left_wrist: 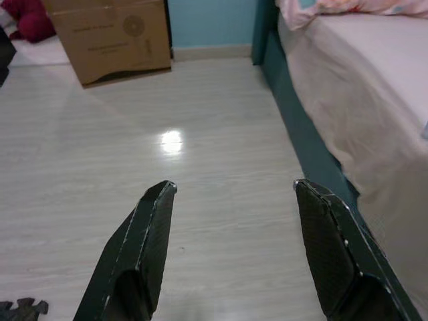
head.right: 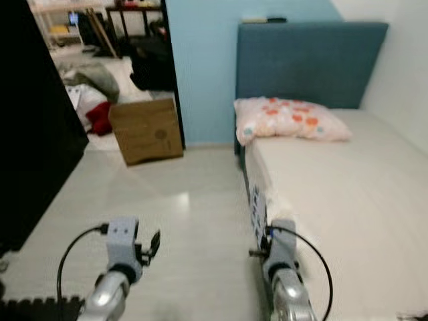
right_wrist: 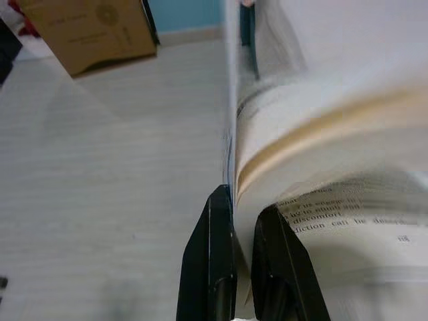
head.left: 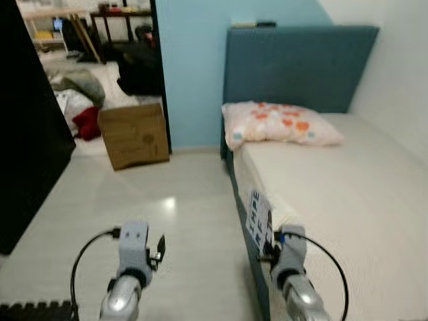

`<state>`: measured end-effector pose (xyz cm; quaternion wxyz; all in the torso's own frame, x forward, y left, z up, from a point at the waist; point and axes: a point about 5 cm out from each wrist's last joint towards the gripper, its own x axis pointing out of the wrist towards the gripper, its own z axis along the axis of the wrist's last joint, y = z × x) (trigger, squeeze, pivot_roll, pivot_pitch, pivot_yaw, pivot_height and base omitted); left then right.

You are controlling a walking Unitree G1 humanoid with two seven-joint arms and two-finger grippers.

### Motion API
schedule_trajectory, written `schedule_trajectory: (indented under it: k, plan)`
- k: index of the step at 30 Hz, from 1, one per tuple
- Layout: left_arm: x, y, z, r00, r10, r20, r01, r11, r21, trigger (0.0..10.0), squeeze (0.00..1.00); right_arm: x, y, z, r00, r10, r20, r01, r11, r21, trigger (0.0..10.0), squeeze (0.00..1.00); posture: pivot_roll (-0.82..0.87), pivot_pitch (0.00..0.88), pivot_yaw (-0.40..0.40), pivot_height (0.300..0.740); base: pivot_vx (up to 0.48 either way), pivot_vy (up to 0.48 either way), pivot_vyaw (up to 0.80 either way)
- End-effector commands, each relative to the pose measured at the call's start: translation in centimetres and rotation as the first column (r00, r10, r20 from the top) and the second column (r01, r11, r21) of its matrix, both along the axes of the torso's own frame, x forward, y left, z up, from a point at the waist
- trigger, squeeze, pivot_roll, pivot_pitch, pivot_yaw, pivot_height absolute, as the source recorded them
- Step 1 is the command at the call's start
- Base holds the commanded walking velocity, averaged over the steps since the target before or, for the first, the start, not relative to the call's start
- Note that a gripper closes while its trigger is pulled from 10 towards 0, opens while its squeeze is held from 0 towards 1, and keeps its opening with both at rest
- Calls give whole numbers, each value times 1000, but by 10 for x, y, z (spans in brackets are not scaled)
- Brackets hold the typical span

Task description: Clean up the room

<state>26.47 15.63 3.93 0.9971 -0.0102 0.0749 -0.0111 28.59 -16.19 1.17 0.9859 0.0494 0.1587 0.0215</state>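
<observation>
Beside bed [head.left: 348, 174], right pincer [right_wrist: 244, 200] clamps blurred book [right_wrist: 321, 134]

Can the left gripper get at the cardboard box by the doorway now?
Probably not yet. The left gripper is open over bare floor, and the cardboard box stands far ahead. Nothing blocks the way.

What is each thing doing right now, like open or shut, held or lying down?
Left hand: open, empty, over the floor.
Right hand: shut on the book, beside the bed's edge.
Book: held upright, pages slightly fanned.
Pillow: lying flat at the head of the bed.
Bed: made, sheet smooth.
Cardboard box: closed, standing on the floor by the doorway.
</observation>
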Motion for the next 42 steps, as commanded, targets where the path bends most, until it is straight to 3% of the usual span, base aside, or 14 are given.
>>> schedule_trajectory:
  k: [1,42]
  plan:
    - [-3,6,-4,1000,19,-14,-19,1000,7,10000,0,2,7,3,999,23,26,-23,1000,5,10000,0,45,52,-30,740,424,0,0]
    - [0,3,-2,1000,1,-8,-1,1000,7,10000,0,6,7,8,999,16,44,-16,1000,9,10000,0,39,57,-19,740,423,0,0]
